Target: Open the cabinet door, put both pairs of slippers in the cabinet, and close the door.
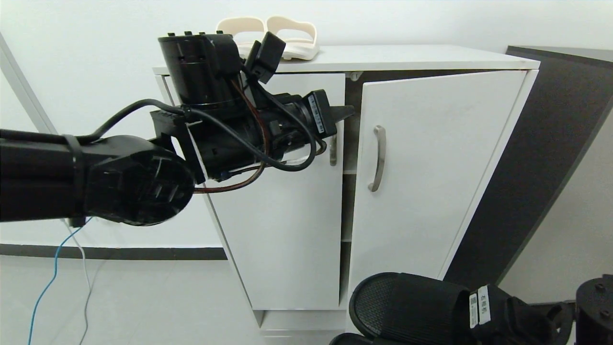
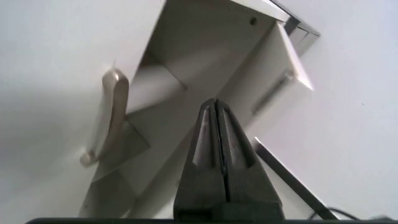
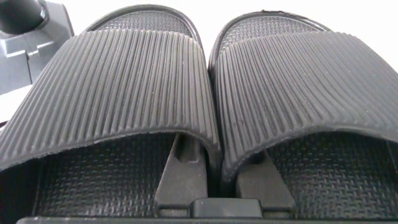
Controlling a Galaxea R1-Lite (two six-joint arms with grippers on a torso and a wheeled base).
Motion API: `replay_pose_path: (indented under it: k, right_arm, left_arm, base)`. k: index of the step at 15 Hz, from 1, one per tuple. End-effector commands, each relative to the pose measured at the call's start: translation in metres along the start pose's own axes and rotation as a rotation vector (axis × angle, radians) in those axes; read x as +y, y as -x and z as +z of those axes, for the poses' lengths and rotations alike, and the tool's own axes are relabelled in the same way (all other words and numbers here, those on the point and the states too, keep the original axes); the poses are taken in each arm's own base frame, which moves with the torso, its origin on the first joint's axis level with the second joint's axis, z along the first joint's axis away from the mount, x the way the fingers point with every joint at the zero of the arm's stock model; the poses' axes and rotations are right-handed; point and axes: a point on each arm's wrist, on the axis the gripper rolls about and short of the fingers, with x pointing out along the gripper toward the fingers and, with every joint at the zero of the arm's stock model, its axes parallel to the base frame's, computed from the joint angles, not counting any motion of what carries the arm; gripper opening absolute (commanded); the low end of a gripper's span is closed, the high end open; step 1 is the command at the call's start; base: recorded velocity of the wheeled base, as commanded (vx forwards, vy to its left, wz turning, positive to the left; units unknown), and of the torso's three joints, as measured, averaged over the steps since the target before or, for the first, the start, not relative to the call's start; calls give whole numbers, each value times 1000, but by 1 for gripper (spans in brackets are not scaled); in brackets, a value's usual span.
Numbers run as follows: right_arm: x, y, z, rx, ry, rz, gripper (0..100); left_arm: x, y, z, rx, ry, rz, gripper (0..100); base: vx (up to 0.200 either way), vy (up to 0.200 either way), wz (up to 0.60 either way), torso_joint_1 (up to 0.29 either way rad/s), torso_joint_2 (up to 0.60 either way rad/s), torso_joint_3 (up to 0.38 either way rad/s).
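Left gripper (image 2: 216, 109) — fingers pressed flat together, holding nothing. The tip sits at the upper part of the dark gap between the two doors of the white cabinet (image 1: 431, 57), just beside the left door handle (image 2: 107, 115). The right door stands slightly ajar, and shelf edges show in the gap. The right door (image 1: 431, 167) carries its own upright bar handle (image 1: 378, 158), untouched.

Right gripper (image 3: 217, 171) — clamped on the black slippers (image 3: 130, 81). One finger lies under each strap, and the pair's two inner side walls are pinched between them. The pair is held side by side, low in front of the base of the right door.

The beige slippers (image 1: 278, 28) lie side by side on the cabinet top, toward its left end, close to the wall.

A blue cable (image 1: 48, 282) runs across the floor left of the cabinet.
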Motion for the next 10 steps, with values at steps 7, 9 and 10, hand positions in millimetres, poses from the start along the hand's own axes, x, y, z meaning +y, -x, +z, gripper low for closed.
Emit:
replay_pose_path:
  k: [7,9,10]
  right_arm:
    - [4,-2,-3,17,6,18,0]
    - [4,-3,-4,23,3,19,0]
    - [4,-3,-4,24,5,22,0]
  left_arm:
    - [-1,-18,-18,38,13,0,0]
    - [-22,-14,-24,47,13,-28,0]
    - [-30,-11,-25,51,12,-49,0]
  base:
    - [-86,0,0,2,2,1]
    - [-200,0,0,5,-2,7]
    - [-200,0,0,7,2,7]
